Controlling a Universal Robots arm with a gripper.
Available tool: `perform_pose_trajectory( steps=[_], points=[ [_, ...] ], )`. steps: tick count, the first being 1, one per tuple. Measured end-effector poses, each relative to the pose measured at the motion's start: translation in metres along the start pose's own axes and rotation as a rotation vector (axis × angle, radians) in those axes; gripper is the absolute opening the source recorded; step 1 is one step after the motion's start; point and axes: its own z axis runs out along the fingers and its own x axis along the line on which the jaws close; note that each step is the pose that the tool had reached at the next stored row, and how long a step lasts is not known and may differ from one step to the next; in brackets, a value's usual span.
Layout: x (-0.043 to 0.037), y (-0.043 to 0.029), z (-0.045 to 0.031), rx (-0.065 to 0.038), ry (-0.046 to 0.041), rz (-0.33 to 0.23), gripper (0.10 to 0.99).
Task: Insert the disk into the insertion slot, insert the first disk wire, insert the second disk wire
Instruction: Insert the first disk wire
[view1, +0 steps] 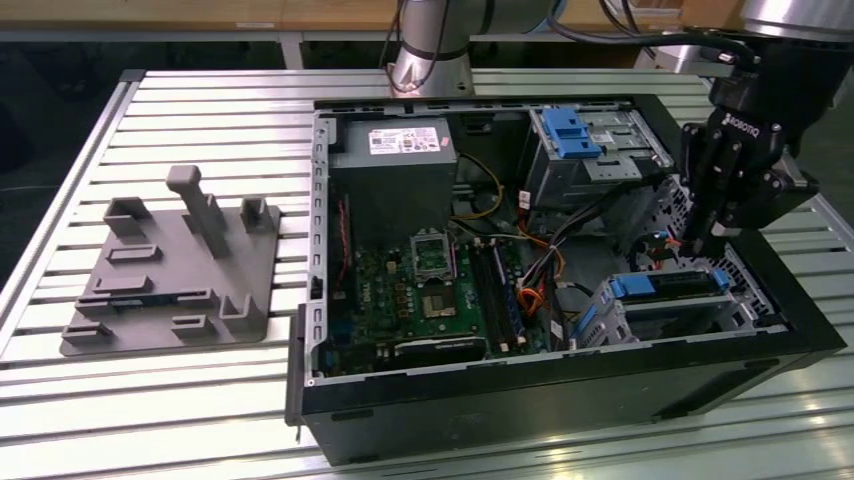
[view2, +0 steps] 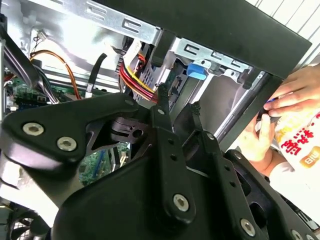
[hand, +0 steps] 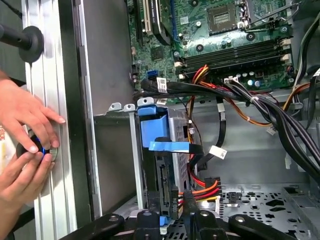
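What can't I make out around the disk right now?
- First wrist view: connector end of the disk sits partly behind the pincer; whether the wires are seated.
- Exterior view: same joint, too small, partly behind the pincer.
- Second wrist view: pincer's own linkage blocks the disk.

Blue-railed disk (view1: 674, 284) sits inside the grey perforated insertion slot (view1: 667, 320).

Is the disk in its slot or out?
In: the disk with its blue rail sits inside the grey insertion slot.
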Motion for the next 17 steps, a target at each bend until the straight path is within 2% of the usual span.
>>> perform_pose_trajectory(
  steps=[1, 2, 5, 10, 13, 17],
  points=[
    [0.0000, -0.0001, -0.0001, 0.000, -0.0036, 0.000, 0.322],
    [-0.0001, -0.0001, 0.0000, -0.001, -0.0114, -0.001, 0.322],
    [0.0001, -0.0001, -0.0001, -0.002, -0.0213, -0.001, 0.322],
    [0.0022, -0.0003, 0.0007, -0.004, -0.0457, -0.002, 0.322],
    [0.0053, -0.0007, 0.0018, -0.006, -0.0646, -0.003, 0.322],
    [0.0091, -0.0011, 0.0031, -0.008, -0.0850, -0.004, 0.322]
  ],
)
